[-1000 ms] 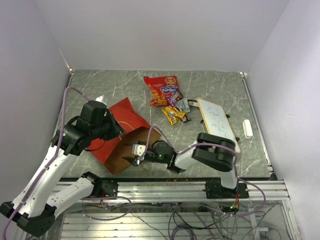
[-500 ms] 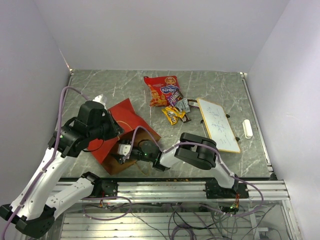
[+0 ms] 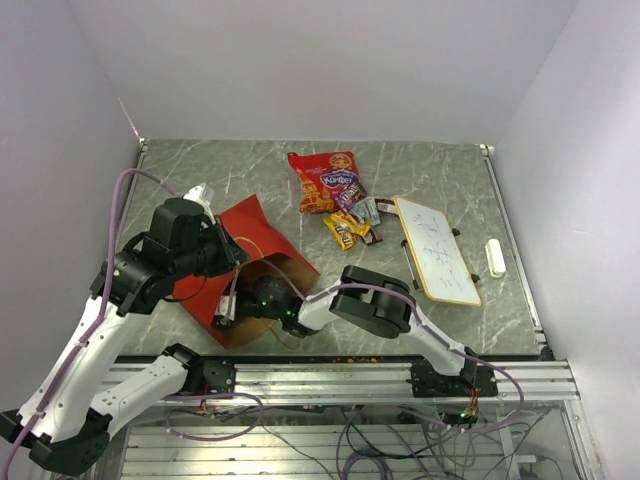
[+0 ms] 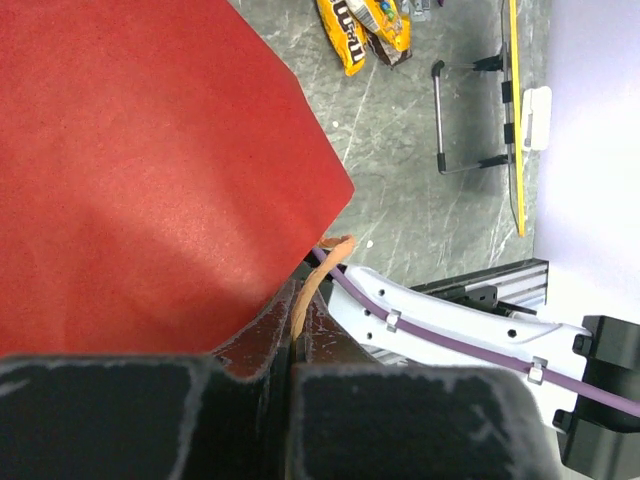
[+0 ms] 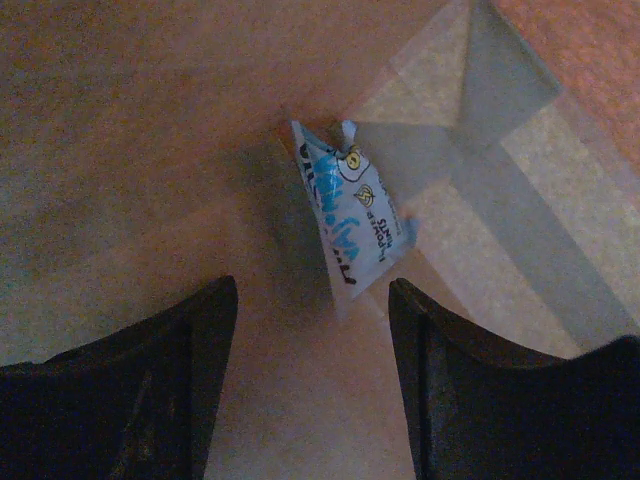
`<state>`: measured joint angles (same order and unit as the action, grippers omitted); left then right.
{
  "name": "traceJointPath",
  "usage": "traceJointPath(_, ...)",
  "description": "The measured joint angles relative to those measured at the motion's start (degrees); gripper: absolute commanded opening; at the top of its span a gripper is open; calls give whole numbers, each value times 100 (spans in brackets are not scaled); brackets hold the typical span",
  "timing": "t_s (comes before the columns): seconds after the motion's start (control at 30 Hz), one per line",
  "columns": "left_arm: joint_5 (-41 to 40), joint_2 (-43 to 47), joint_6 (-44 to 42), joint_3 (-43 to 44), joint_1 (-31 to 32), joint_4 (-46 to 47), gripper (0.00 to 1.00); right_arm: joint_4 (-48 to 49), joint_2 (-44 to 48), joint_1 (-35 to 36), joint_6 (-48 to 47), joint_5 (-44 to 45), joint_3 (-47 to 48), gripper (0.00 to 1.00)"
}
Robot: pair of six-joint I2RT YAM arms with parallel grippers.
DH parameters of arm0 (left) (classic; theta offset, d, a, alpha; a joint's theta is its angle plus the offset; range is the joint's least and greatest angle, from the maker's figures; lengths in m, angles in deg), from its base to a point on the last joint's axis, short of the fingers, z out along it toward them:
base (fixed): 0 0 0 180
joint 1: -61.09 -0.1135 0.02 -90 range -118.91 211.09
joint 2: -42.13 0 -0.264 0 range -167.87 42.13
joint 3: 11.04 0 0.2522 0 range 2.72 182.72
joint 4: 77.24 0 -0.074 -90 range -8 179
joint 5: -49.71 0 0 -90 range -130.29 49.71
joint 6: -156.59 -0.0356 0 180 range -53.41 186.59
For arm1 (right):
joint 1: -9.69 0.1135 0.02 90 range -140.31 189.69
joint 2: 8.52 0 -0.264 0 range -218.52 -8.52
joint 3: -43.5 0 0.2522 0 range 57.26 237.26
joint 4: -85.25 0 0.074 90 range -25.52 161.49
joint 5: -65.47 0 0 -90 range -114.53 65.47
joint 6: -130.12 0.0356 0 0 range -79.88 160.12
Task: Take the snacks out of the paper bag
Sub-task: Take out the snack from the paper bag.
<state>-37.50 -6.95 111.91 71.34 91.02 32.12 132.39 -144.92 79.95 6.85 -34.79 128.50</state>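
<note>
Paper bag rim in left tool, right tool spread before packet

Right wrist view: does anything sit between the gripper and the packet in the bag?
Nothing visible. The blue-white packet lies on the bag's brown inside, straight ahead of the open right gripper, with only bare paper between them.
</note>
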Motion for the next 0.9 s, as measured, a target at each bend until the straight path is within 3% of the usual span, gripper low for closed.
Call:
traceJointPath(0.33, 284, -157, -129, 0, 0, 15, 7, -581, -581, -52, -304, -243, 1180, 61)
traceJointPath(0.5, 382, -136, -144, 0, 0, 13, 7, -905, -951, -114, -275, -247, 1928, 56)
traceJointPath(0.63, 420, -52, -142, 0, 0, 13, 7, -1115, -1204, -197, -232, -269, 2409, 45)
traceJointPath(0.8, 435, 72, -122, 0, 0, 11, 7, -1362, -1303, -245, -192, -313, 2608, 17)
traceJointPath(0.9, 422, 164, -68, 0, 0, -2, 7, -1349, -1270, -245, -173, -304, 2459, 7)
